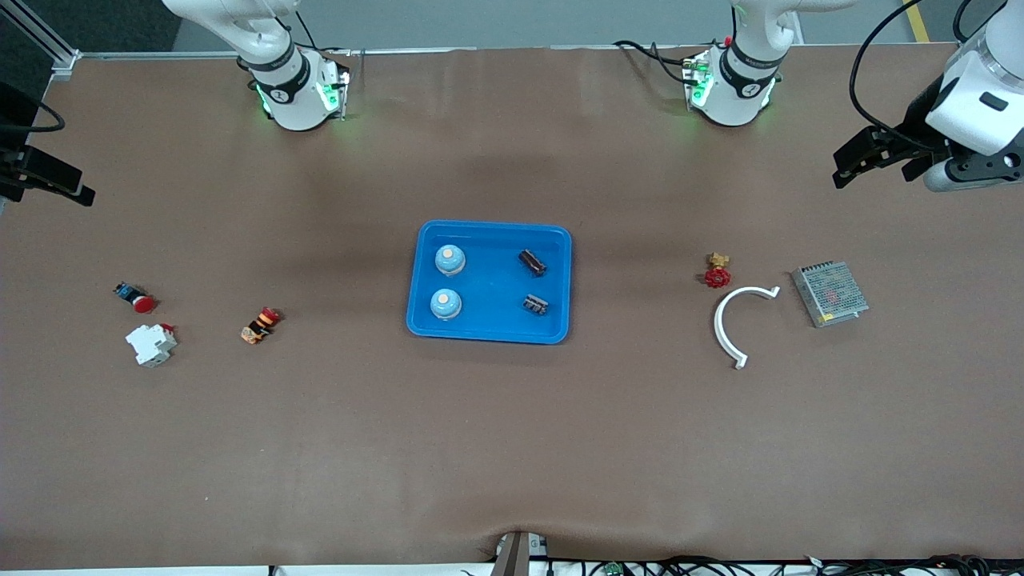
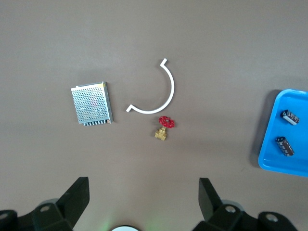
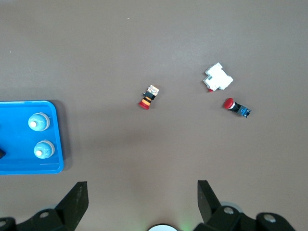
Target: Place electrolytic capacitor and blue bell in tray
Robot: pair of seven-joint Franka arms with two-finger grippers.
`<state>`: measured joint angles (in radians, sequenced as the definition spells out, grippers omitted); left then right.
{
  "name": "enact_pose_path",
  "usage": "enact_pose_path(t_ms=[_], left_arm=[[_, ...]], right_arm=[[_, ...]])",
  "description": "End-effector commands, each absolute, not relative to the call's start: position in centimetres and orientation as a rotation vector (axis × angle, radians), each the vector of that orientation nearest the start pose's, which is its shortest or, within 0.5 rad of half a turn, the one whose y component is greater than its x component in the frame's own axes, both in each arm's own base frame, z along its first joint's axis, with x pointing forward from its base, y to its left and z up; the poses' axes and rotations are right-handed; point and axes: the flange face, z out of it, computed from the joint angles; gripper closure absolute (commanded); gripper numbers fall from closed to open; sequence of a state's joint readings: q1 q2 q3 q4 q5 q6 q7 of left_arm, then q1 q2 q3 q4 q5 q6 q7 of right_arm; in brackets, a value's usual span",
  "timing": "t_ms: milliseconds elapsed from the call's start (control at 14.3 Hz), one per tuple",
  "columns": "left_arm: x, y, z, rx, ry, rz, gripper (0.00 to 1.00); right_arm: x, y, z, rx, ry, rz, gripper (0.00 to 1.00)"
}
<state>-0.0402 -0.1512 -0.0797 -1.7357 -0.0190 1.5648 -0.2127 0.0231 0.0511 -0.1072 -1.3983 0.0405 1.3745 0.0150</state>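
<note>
The bright blue tray (image 1: 490,229) lies at the middle of the table. Inside it two blue bells (image 1: 450,259) (image 1: 446,303) stand toward the right arm's end, and two dark electrolytic capacitors (image 1: 533,262) (image 1: 536,304) lie toward the left arm's end. My left gripper (image 1: 872,170) hangs open and empty above the left arm's end of the table; its wrist view catches the tray (image 2: 272,144) with both capacitors (image 2: 290,117) (image 2: 285,146). My right gripper (image 1: 50,181) hangs open and empty over the right arm's end; its wrist view has the tray (image 3: 14,139) and both bells (image 3: 38,121) (image 3: 43,150).
Toward the left arm's end lie a red-handled brass valve (image 1: 718,272), a white curved strip (image 1: 730,324) and a metal mesh box (image 1: 830,294). Toward the right arm's end lie a red push button (image 1: 136,298), a white breaker (image 1: 151,344) and a small orange-and-red part (image 1: 260,325).
</note>
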Motion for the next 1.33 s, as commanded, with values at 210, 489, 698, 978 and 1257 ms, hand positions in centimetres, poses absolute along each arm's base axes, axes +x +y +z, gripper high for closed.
enact_pose_path(t_ms=[210, 489, 698, 978, 1257], left_arm=[[48.6, -7.6, 63.4, -3.097, -0.108, 0.028, 0.00], [48.7, -7.7, 63.7, -3.093, -0.134, 0.017, 0.00], [49.1, -7.4, 64.3, -3.096, -0.144, 0.001, 0.00], [50.2, -7.5, 64.1, -3.100, -0.122, 0.007, 0.00], [51.6, -7.8, 63.8, -3.105, -0.116, 0.010, 0.00]], right_arm=[[54.9, -3.4, 66.2, -3.107, 0.155, 0.063, 0.00], [55.8, -3.4, 67.0, -3.108, 0.157, -0.063, 0.00], [56.2, -3.5, 67.7, -3.106, 0.155, -0.151, 0.00], [56.4, -3.5, 67.8, -3.107, 0.156, -0.178, 0.00], [56.4, -3.5, 67.8, -3.107, 0.156, -0.178, 0.00]])
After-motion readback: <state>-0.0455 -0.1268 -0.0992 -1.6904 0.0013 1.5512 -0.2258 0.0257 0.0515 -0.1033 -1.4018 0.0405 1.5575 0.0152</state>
